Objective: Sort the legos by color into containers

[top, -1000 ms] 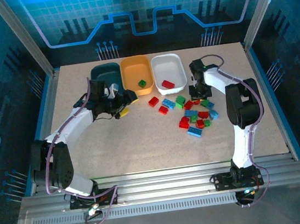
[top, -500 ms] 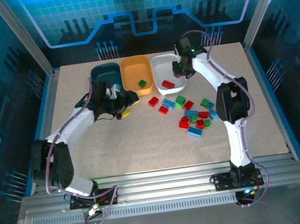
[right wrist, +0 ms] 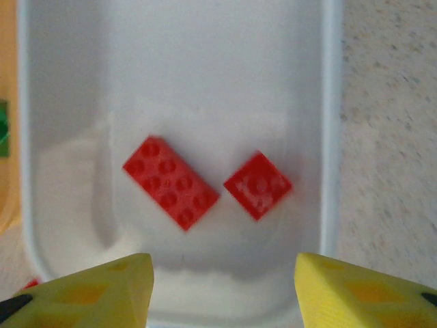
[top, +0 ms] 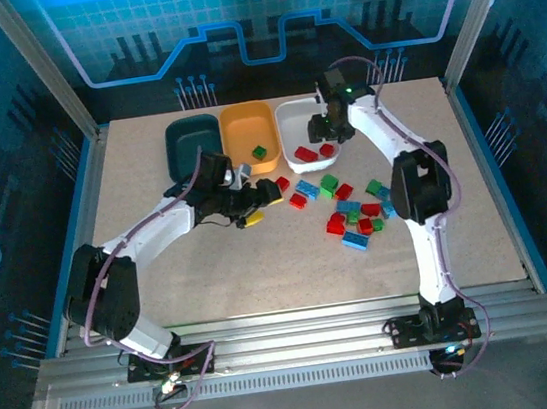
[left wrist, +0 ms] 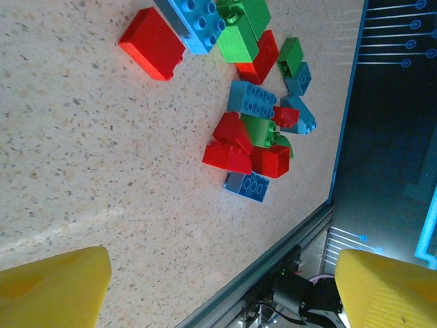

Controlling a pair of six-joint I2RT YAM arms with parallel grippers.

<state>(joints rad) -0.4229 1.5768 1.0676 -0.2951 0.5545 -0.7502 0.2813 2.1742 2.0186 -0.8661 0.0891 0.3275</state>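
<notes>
The speckled beige worktop (top: 212, 273) sits inside a blue-lit cage, with both arm bases at the bottom of my overhead view.

Working outward, the left fingers (top: 260, 206) hang just left of centre, spread wide with nothing between them. On the left wrist camera I see one yellow fingertip (left wrist: 54, 287) in the lower left corner and the other in the lower right, with bare worktop in the gap.

Right of centre lies the loose pile of legos (top: 356, 216), red, green and light blue mixed together and touching in a cluster. On the left wrist camera it runs from the top down the middle, with a red brick (left wrist: 153, 44) at the upper left just beside a blue brick (left wrist: 198, 20).

Farther back, three tubs stand side by side in the upper middle of the overhead view: the teal tub (top: 193, 142), the orange tub (top: 243, 128) holding one green brick (top: 260, 152), and the white tub (top: 303, 120).

The right fingers (top: 323, 135) hover over the white tub, parted and gripping nothing. On the right wrist camera its yellow fingertips (right wrist: 89, 287) frame the bottom corners, and two red bricks lie apart on the tub floor, a long one (right wrist: 171, 181) and a small one (right wrist: 258, 184).
</notes>
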